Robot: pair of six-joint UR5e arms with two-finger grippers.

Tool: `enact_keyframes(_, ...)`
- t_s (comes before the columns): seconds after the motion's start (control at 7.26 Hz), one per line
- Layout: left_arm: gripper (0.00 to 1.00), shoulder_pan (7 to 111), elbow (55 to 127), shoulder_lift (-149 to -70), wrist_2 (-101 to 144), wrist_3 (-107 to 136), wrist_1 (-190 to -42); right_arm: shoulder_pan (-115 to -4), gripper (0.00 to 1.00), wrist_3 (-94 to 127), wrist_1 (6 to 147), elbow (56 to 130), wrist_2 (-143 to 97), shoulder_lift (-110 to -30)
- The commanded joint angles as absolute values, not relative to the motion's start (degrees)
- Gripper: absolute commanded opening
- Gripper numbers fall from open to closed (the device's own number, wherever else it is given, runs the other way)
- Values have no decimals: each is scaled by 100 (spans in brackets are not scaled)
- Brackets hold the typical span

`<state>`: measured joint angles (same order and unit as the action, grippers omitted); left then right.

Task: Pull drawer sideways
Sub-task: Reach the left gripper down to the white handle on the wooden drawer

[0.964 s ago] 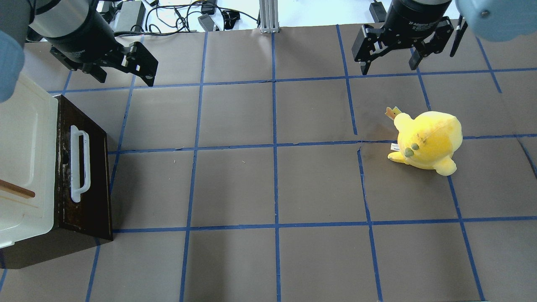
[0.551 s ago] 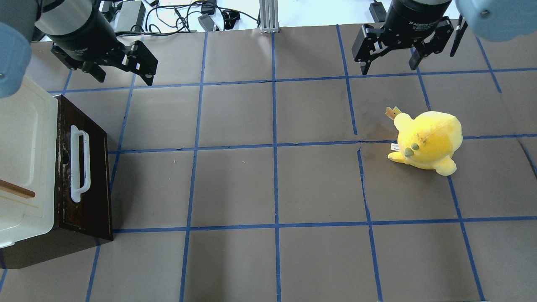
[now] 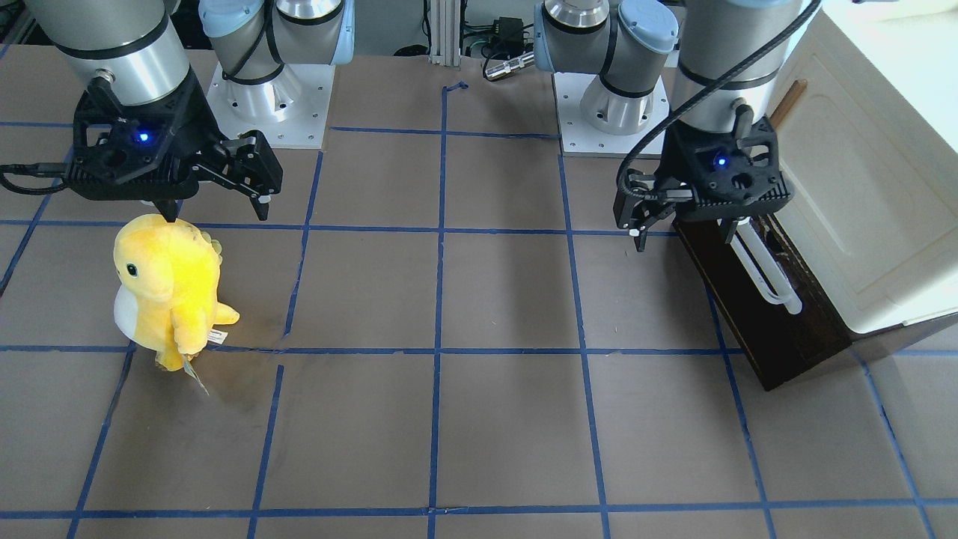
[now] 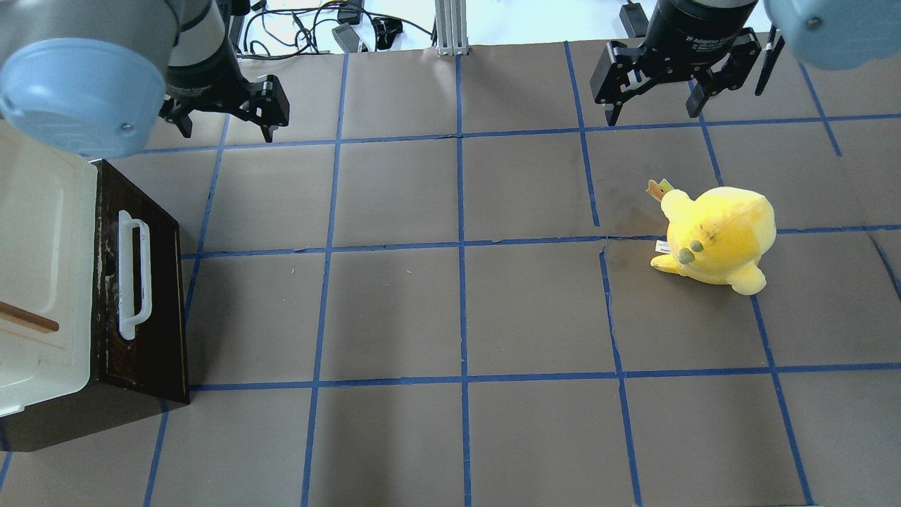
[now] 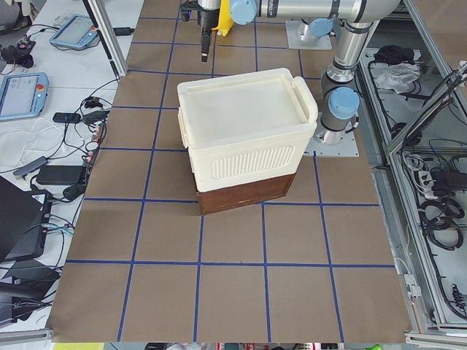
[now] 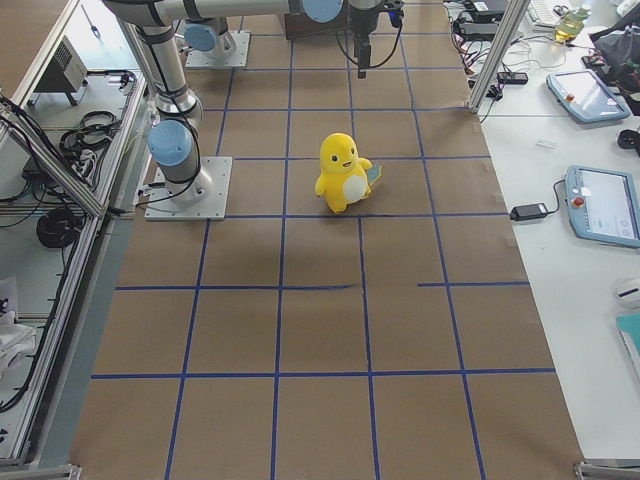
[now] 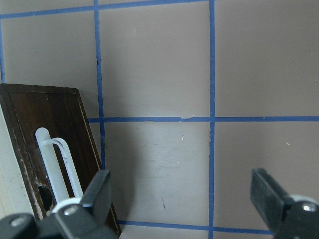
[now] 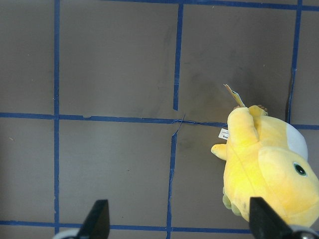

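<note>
The drawer (image 4: 151, 331) has a dark brown worn front with a long white bar handle (image 4: 134, 274). It sits shut under a cream-white cabinet (image 4: 42, 267) at the table's left edge. It also shows in the front view (image 3: 771, 340) and the left wrist view (image 7: 60, 119). My left gripper (image 4: 227, 132) is open and empty. It hovers by the drawer's end nearest the robot base (image 3: 682, 238), clear of the handle (image 7: 57, 164). My right gripper (image 4: 652, 116) is open and empty, far from the drawer.
A yellow plush toy (image 4: 718, 239) stands on the right half of the table, just in front of my right gripper (image 3: 217, 213). The brown table top (image 4: 457, 317) carries a grid of blue tape. Cables lie beyond the table's back edge.
My left arm has swung, so its elbow now fills the upper left. Its gripper has turned and dropped lower near the drawer's end. The right arm and the plush toy have not moved.
</note>
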<state>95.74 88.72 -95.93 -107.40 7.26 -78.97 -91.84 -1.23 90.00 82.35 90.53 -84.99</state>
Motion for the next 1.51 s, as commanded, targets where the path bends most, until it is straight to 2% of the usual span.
enact_keyframes(0.0, 100, 9949, 9270, -9983, -11653, 1676, -7823, -9185, 100, -123, 9000, 8235, 9053, -8499)
enact_keyframes(0.83, 100, 9984, 10457, -10389, -13408, 3507, -8332, -9185, 100, -123, 9000, 8235, 9053, -8499)
enact_keyframes(1.38, 100, 9827, 10670, -10696, -14307, 3534, -8850, -9185, 100, -123, 9000, 8235, 9053, -8499)
